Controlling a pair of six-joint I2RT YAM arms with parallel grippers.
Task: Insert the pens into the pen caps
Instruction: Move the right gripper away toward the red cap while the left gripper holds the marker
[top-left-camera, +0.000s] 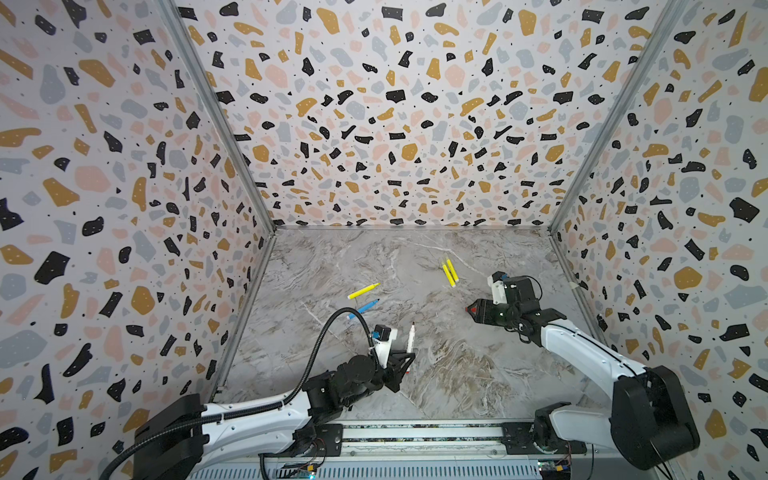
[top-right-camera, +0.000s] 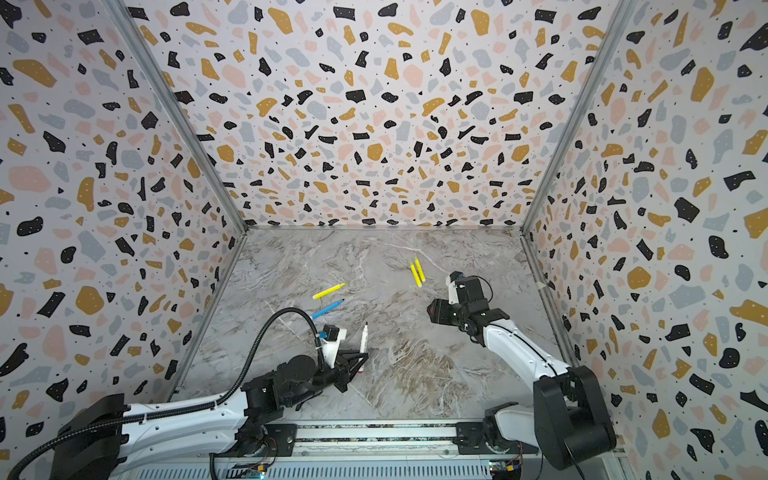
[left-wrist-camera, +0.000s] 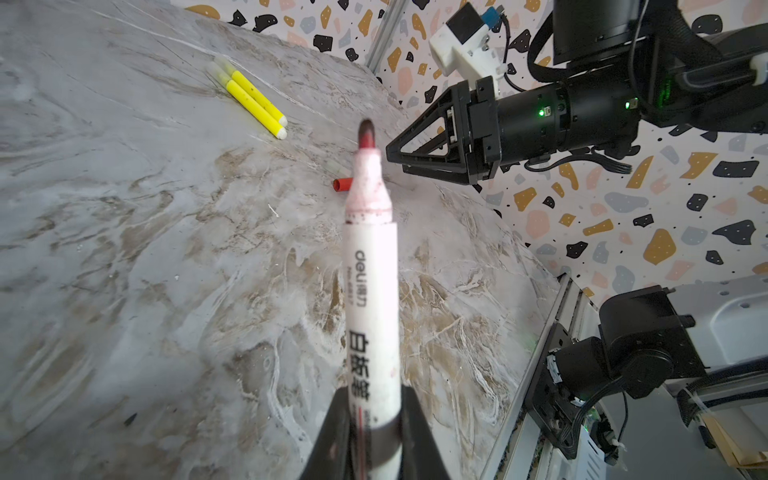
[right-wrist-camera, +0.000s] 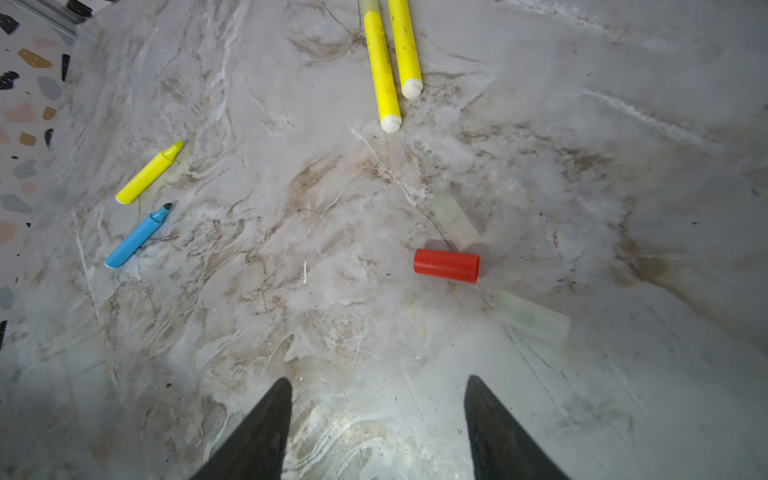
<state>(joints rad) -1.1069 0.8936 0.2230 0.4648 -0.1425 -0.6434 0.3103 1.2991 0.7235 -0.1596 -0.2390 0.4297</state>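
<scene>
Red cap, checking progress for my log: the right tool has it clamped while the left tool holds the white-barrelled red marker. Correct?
No. The red cap lies free on the table, ahead of the right tool, whose jaws stand open and empty; the right wrist view shows it. The left tool does hold the white-barrelled red marker.

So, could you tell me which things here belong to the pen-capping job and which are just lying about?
Belong to the job: white pen, held in the left gripper; red cap; two clear caps; blue pen; lone yellow pen; pair of yellow pens.
Not part of it: small white fleck on the table; patterned walls.
</scene>
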